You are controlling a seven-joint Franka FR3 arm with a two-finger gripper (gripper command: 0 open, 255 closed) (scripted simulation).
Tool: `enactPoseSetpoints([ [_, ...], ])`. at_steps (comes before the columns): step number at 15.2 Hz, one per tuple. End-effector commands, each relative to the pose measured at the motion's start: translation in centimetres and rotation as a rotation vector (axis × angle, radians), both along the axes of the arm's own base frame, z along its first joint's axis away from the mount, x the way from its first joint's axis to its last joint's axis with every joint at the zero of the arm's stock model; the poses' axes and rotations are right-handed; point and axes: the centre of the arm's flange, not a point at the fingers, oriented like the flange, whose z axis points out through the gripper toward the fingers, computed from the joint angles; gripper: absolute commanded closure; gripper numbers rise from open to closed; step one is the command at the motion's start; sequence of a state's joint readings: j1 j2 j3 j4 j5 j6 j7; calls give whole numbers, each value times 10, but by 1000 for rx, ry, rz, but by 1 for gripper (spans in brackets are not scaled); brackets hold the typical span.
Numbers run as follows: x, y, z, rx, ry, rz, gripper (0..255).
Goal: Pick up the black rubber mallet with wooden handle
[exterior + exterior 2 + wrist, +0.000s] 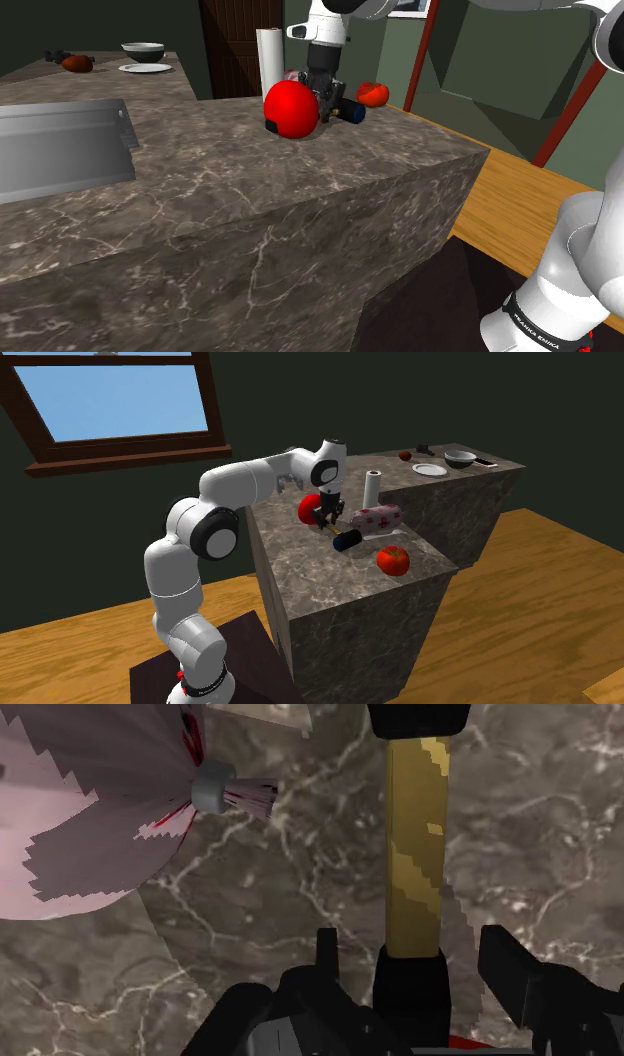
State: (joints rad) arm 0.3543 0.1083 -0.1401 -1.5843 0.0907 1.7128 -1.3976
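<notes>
The mallet lies on the dark marble counter (250,220), with a black head (347,540) and a yellowish wooden handle (418,854) that ends in a black grip (410,999). My gripper (413,966) is down over that grip end, open. One finger (327,966) stands on each side, with a gap between each finger and the grip. In the shoulder view the gripper (326,97) sits just behind a red ball (291,108), and the mallet head (352,112) pokes out beside it. The second exterior view shows the gripper (327,518) between the ball and the mallet head.
A pink wrapped bundle (375,520) lies close beside the mallet. A tomato (392,560) sits near the counter's corner and a white paper roll (269,55) stands behind. A metal sink (60,150), a bowl (143,49) and a plate (145,68) lie farther off.
</notes>
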Motion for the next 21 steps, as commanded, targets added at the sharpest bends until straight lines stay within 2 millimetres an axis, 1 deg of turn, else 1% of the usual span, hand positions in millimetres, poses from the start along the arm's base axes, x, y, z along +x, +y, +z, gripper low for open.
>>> enactPoseSetpoints([
  [1,0,0,-1,0,0,0,255],
  [9,0,0,-1,0,0,0,255],
  [21,0,0,63,0,0,0,255],
])
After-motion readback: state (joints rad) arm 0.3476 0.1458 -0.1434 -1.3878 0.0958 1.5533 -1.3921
